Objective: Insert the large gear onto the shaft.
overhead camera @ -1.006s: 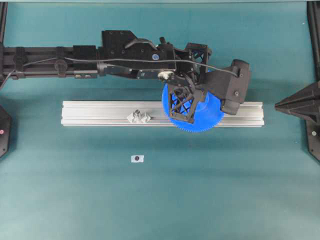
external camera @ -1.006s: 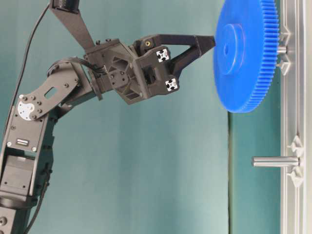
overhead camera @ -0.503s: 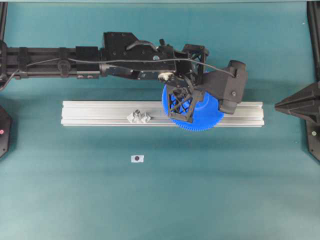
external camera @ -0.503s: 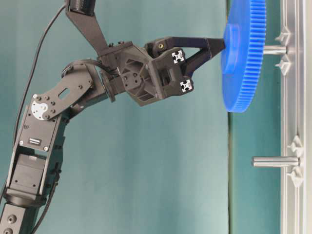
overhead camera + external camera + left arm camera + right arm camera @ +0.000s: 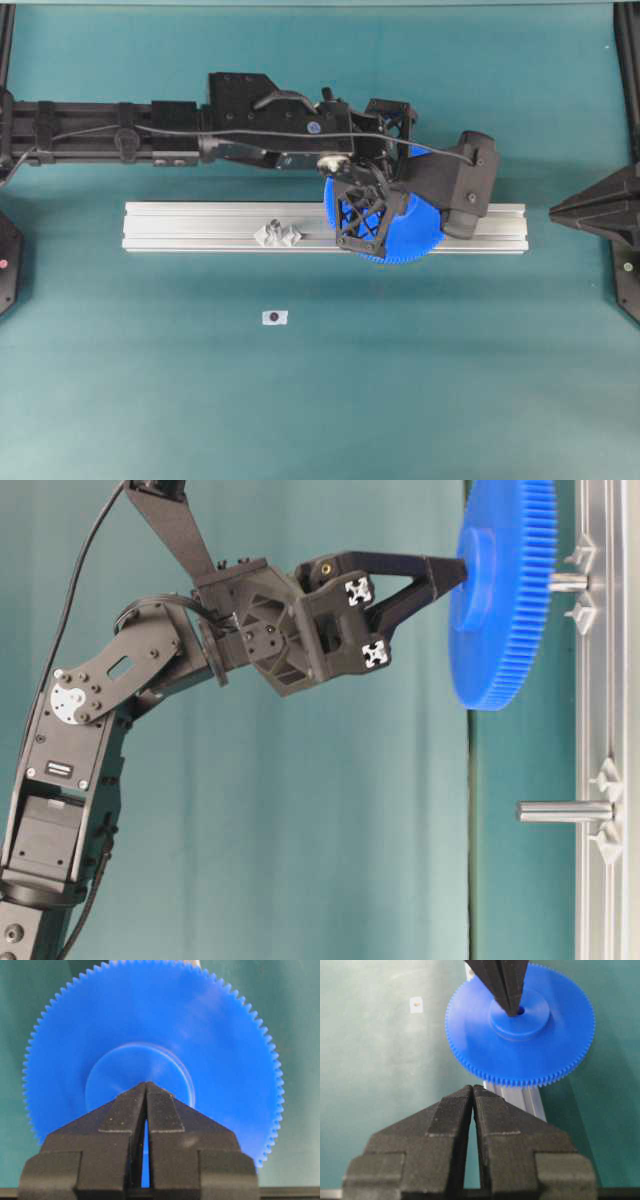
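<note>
Teal table under us; our left gripper (image 5: 455, 572), jaws together, presses the gear (image 5: 500, 590) hub over a pin (image 5: 568, 581). If tilted, it jams.

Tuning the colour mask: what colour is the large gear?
Bright blue all over, teeth and hub alike; the large gear shows best in the right wrist view.

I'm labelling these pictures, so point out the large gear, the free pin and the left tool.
large gear (image 5: 520, 1055), right wrist view, flat face.
free pin (image 5: 562, 811), table-level view, mid-length.
left tool (image 5: 455, 570), table-level view, closed tips.
</note>
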You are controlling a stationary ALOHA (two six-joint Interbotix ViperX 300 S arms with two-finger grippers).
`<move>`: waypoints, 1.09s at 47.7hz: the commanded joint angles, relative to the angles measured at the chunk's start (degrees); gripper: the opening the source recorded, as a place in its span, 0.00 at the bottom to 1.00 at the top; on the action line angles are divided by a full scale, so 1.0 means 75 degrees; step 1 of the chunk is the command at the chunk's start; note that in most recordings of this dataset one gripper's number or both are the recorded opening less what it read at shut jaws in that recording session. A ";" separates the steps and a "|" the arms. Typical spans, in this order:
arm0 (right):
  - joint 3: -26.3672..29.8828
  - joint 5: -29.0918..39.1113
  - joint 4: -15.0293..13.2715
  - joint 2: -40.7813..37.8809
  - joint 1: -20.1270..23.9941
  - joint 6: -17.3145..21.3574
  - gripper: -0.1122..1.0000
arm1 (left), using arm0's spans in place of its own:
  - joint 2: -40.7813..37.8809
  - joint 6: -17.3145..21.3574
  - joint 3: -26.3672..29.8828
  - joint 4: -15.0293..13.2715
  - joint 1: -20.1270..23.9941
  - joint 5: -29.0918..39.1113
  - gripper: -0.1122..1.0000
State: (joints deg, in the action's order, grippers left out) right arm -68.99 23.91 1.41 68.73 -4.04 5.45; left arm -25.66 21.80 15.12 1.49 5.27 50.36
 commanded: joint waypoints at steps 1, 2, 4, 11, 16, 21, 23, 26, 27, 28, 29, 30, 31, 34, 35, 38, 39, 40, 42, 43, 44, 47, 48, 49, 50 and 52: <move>0.0070 -0.0082 0.0000 -0.0059 0.0000 0.0070 0.23 | 0.0094 -0.0012 -0.0047 -0.0023 -0.0035 -0.0105 0.09; 0.0070 -0.0082 0.0012 -0.0059 0.0000 0.0070 0.23 | 0.0094 -0.0012 -0.0070 -0.0023 -0.0023 -0.0129 0.09; 0.0070 -0.0082 0.0000 -0.0059 0.0000 0.0070 0.23 | 0.0105 -0.0012 -0.0164 0.0000 -0.0012 -0.0152 0.09; 0.0070 -0.0082 0.0000 -0.0059 0.0000 0.0070 0.23 | 0.0164 0.0012 -0.0316 0.0000 0.0012 -0.0152 0.09; 0.0070 -0.0082 0.0012 -0.0059 0.0000 0.0059 0.23 | 0.0316 0.0059 -0.0117 0.0000 0.0047 -0.0105 0.09; 0.0070 -0.0082 0.0000 -0.0059 0.0000 0.0059 0.23 | 0.0422 0.0059 0.0199 0.0000 0.0047 0.0105 0.09; 0.0070 -0.0082 0.0012 -0.0059 0.0000 0.0059 0.23 | 0.0445 0.0059 0.0375 0.0000 0.0047 0.0281 0.09; 0.0082 -0.0082 0.0000 -0.0059 0.0000 0.0070 0.23 | 0.0480 0.0070 0.0738 -0.0023 0.0023 0.0586 0.09; 0.0082 -0.0082 0.0000 -0.0059 0.0000 0.0059 0.23 | 0.0492 0.0070 0.0891 0.0000 0.0012 0.0703 0.09; 0.0094 -0.0082 0.0012 -0.0059 0.0000 0.0059 0.23 | 0.0504 0.0070 0.1055 0.0000 0.0000 0.0832 0.09; 0.0094 -0.0082 0.0000 -0.0059 0.0000 0.0059 0.23 | 0.0504 0.0082 0.1219 0.0000 -0.0012 0.0973 0.09; 0.0094 -0.0082 0.0000 -0.0059 0.0000 0.0070 0.23 | 0.0516 0.0094 0.1371 0.0000 -0.0012 0.1102 0.09; 0.0117 -0.0082 0.0000 -0.0059 0.0000 0.0059 0.23 | 0.0516 0.0105 0.1547 0.0000 -0.0023 0.1242 0.09; 0.0082 -0.0082 0.0012 -0.0059 0.0000 0.0059 0.23 | 0.0480 0.0152 0.2039 0.0000 -0.0012 0.1629 0.09; 0.0082 -0.0082 0.0000 -0.0059 0.0012 0.0059 0.23 | 0.0469 0.0188 0.2180 -0.0023 -0.0012 0.1734 0.09; 0.0070 -0.0117 0.0000 -0.0059 0.0000 0.0059 0.23 | 0.0422 0.0340 0.2555 0.0000 -0.0023 0.2016 0.09; 0.0070 -0.0141 0.0000 -0.0059 0.0000 0.0070 0.23 | 0.0387 0.0387 0.2613 0.0000 -0.0012 0.2062 0.09; 0.0059 -0.0164 0.0012 -0.0059 0.0000 0.0070 0.23 | 0.0340 0.0445 0.2637 0.0000 -0.0012 0.2121 0.09; 0.0059 -0.0211 0.0000 -0.0059 0.0000 0.0070 0.23 | 0.0258 0.0527 0.2648 0.0000 0.0000 0.2203 0.09; 0.0047 -0.0234 0.0000 -0.0059 0.0000 0.0070 0.23 | 0.0199 0.0574 0.2625 0.0000 0.0012 0.2238 0.09; 0.0047 -0.0246 0.0000 -0.0059 0.0012 0.0059 0.23 | 0.0141 0.0586 0.2602 0.0000 0.0012 0.2273 0.09; 0.0047 -0.0270 0.0012 -0.0059 0.0000 0.0070 0.23 | -0.0070 0.0633 0.2520 -0.0023 0.0012 0.2402 0.09; 0.0047 -0.0270 0.0000 -0.0059 0.0000 0.0070 0.23 | -0.0152 0.0621 0.2484 0.0000 0.0012 0.2426 0.09; 0.0047 -0.0270 0.0012 -0.0059 0.0000 0.0070 0.23 | -0.0223 0.0609 0.2449 0.0000 0.0000 0.2449 0.09; 0.0047 -0.0270 0.0012 -0.0059 0.0000 0.0070 0.23 | -0.0293 0.0609 0.2414 0.0000 -0.0012 0.2473 0.09; 0.0047 -0.0270 0.0012 -0.0059 0.0012 0.0070 0.23 | -0.0445 0.0609 0.2285 -0.0023 -0.0012 0.2461 0.09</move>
State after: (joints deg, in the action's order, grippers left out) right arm -69.17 22.50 1.41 68.64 -4.04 5.45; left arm -28.74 26.46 32.70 1.49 5.36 68.64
